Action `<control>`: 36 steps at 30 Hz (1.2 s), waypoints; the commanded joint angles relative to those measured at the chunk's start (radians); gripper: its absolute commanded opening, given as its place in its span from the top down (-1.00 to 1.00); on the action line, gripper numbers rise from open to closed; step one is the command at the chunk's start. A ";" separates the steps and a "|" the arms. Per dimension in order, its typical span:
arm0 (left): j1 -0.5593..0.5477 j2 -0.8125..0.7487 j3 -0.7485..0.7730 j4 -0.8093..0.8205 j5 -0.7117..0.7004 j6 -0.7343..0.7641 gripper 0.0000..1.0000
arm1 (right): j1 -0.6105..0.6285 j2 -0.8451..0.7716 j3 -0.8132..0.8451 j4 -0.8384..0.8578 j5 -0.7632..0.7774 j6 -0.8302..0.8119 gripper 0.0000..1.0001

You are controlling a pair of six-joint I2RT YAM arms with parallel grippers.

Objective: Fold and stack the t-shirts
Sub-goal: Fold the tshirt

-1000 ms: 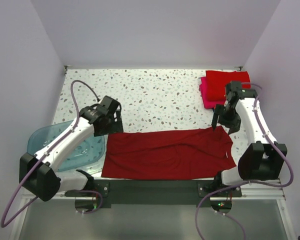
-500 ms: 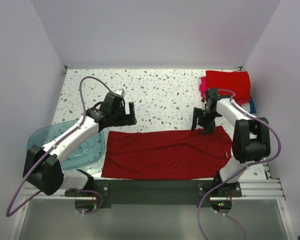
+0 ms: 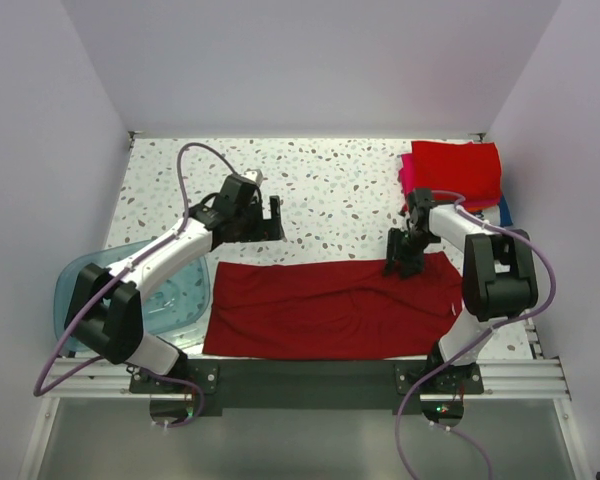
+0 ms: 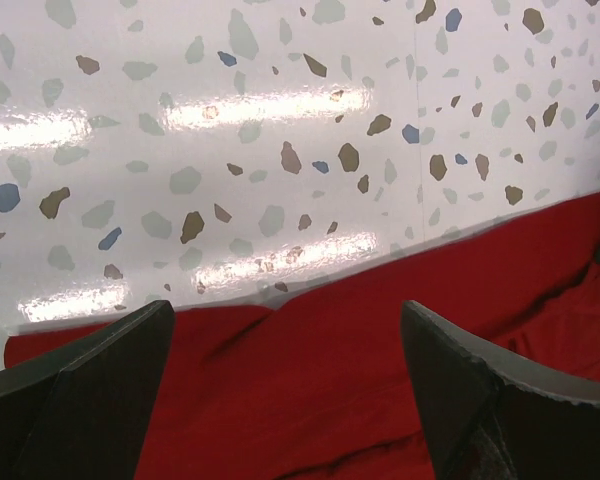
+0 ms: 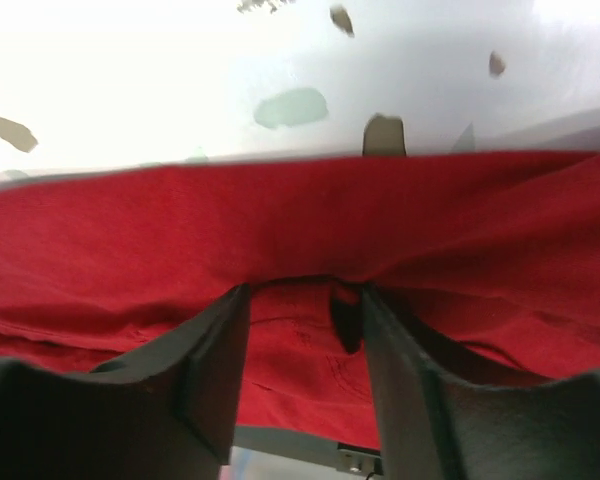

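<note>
A plain dark red t-shirt (image 3: 330, 305) lies flat in a long band along the near part of the table. My left gripper (image 3: 272, 222) is open and empty, hovering just beyond the shirt's far edge near its left end; the left wrist view shows the gripper (image 4: 285, 305) with wide-spread jaws over that edge of the shirt (image 4: 380, 340). My right gripper (image 3: 402, 265) is down on the shirt's far edge near its right end. In the right wrist view this gripper (image 5: 305, 290) is partly open, with its fingers (image 5: 215, 350) pressed into the cloth (image 5: 280, 220) and a ridge bunched between them.
A folded bright red shirt (image 3: 458, 165) lies on a folded magenta one (image 3: 412, 192) at the back right corner, with a bit of blue cloth (image 3: 505, 212) beside them. A translucent blue tub (image 3: 85, 280) sits at the left edge. The speckled tabletop (image 3: 330, 190) stretches behind the shirt.
My left gripper has swung right and away from the tub to the shirt's far edge. My right gripper has moved left and down onto the shirt's far edge and narrowed its jaws.
</note>
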 commanded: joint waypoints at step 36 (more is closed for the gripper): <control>-0.004 0.077 0.022 0.014 0.002 0.043 -1.00 | 0.079 -0.513 -0.306 -0.091 -0.092 0.124 0.81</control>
